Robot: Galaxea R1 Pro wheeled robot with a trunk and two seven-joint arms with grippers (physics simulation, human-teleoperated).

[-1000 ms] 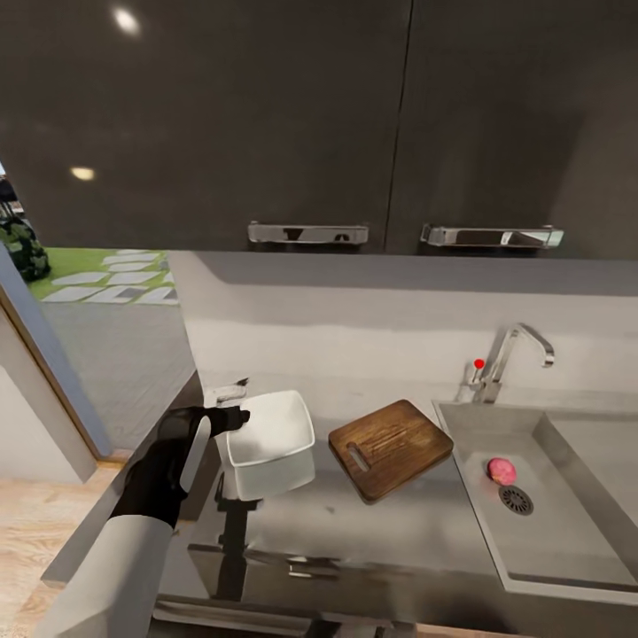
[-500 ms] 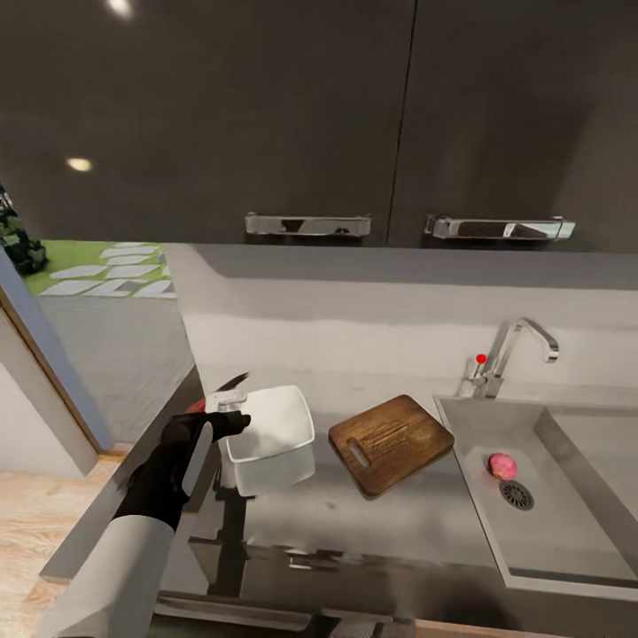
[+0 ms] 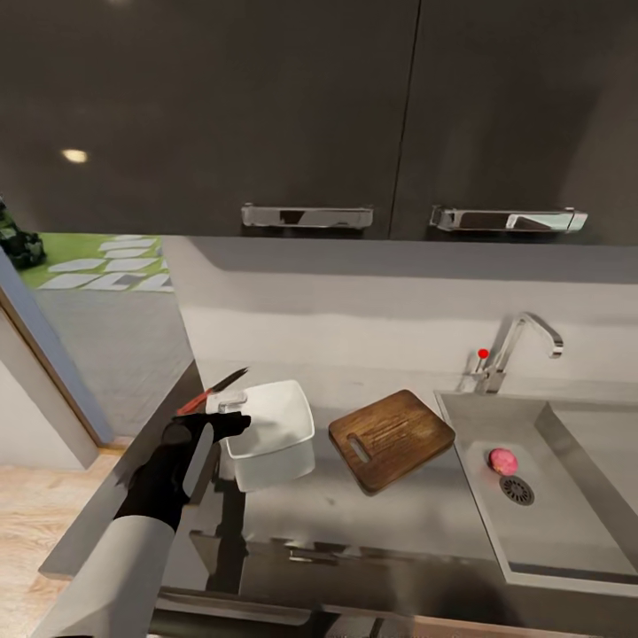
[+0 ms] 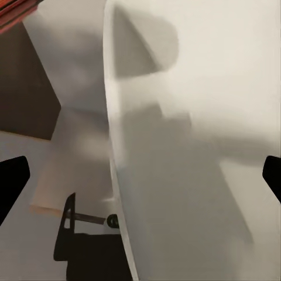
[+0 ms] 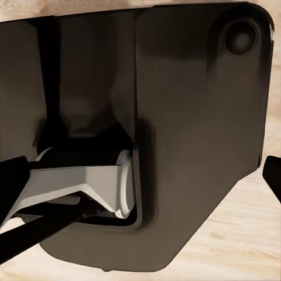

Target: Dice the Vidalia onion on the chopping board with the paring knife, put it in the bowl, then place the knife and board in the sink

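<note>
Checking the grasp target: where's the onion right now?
In the head view the onion sits on the floor of the sink, right of the chopping board, just above the round drain and below the tap.

The left arm [image 3: 115, 567] has a white, smooth forearm shell and a black wrist part with one white stripe along it. The left gripper [image 3: 232, 415] is black, with black fingers [image 3: 232, 400]. The right wrist view shows a dark, rounded body shell [image 5: 193, 117].
</note>
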